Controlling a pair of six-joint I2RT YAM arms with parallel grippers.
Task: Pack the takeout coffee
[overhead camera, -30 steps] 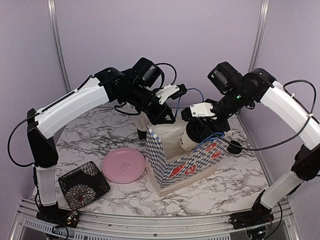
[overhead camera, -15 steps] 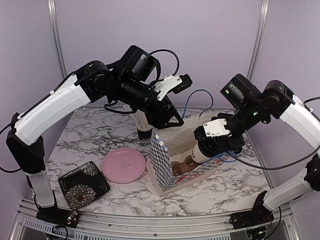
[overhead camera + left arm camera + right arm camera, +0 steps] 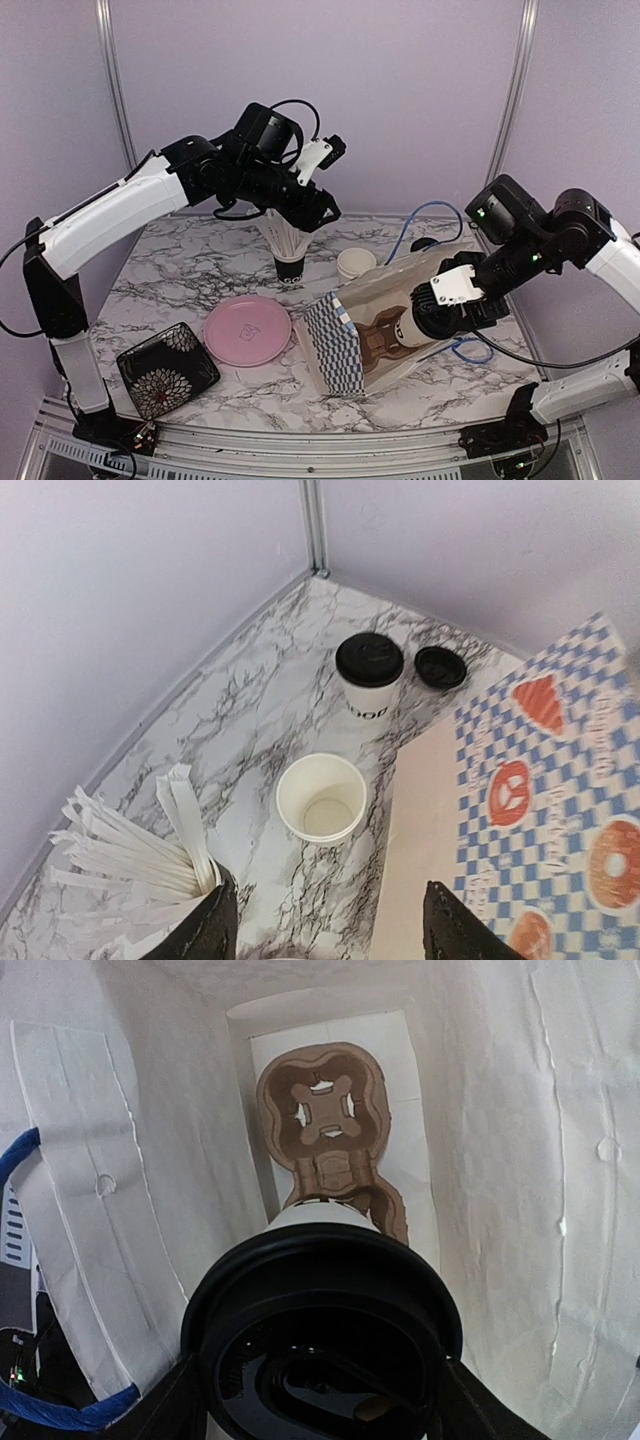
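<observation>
A takeout coffee cup point(image 3: 325, 1330), white with a black lid, is gripped by my right gripper point(image 3: 325, 1405), one finger on each side of the lid. The cup is inside the white-lined paper bag point(image 3: 520, 1160), above a brown cardboard carrier point(image 3: 325, 1120) at the bottom. In the top view the checkered bag point(image 3: 335, 345) stands tilted on the table with my right gripper point(image 3: 418, 322) in its mouth. Another lidded cup point(image 3: 369, 672), a loose black lid point(image 3: 440, 667) and an open empty cup point(image 3: 321, 797) stand behind the bag. My left gripper point(image 3: 330, 940) hangs open above them, holding nothing.
A black cup of white sticks point(image 3: 288, 245) stands under the left arm. A pink plate point(image 3: 247, 330) and a black floral dish point(image 3: 167, 368) lie front left. The bag's blue cord handle hangs beside it on the right. Purple walls close in the back.
My left gripper opened, let go of the bag's rim and rose back to the left. The bag leaned over toward the front right. My right gripper carried the cup down to the right, inside it.
</observation>
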